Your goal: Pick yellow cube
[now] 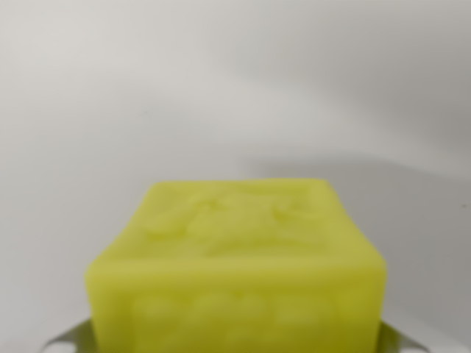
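Cube [235, 272]: yellow, fills lower centre of the wrist view, very close to the lens and out of focus.
Cube faces: top face and near side face both show; bottom edge is cut off by the frame.
Cube surface: raised relief on top and on the near side, soft lumps only; blur hides what the pattern is.
Cube edges: rounded, corners soft; top face narrows toward the far edge.
Cube position: sits between two metal finger tips, one at each lower corner of it.
Left tip [70, 340]: pale grey metal, just a sliver at the wrist view's left, right against the cube's lower corner.
Right tip [401, 344]: matching grey sliver at the wrist view's right, right against the other lower corner.
Gripper [235, 342]: fingers flank the cube closely on both sides; whether they press it or only stand beside it, cannot tell.
Background [235, 88]: plain white-grey surface, blurred, no detail.
Shadow [412, 206]: soft grey band across the wrist view's right, behind and beside the cube.
Support under cube: hidden, cannot tell.
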Robot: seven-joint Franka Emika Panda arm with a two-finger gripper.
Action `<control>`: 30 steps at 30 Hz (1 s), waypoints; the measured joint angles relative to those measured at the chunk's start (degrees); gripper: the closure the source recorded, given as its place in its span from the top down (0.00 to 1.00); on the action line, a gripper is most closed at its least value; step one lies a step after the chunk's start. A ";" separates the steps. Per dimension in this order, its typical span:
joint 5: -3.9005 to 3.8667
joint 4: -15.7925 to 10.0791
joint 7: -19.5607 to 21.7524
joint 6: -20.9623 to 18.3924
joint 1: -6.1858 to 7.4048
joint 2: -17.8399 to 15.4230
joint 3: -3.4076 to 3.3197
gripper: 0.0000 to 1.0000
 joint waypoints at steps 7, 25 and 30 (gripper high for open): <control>-0.22 -0.28 0.16 -1.18 -0.03 -1.46 0.00 0.00; -0.73 -0.74 0.50 -4.32 -0.10 -5.06 0.00 0.00; -0.86 -0.79 0.59 -5.23 -0.11 -6.03 0.00 0.00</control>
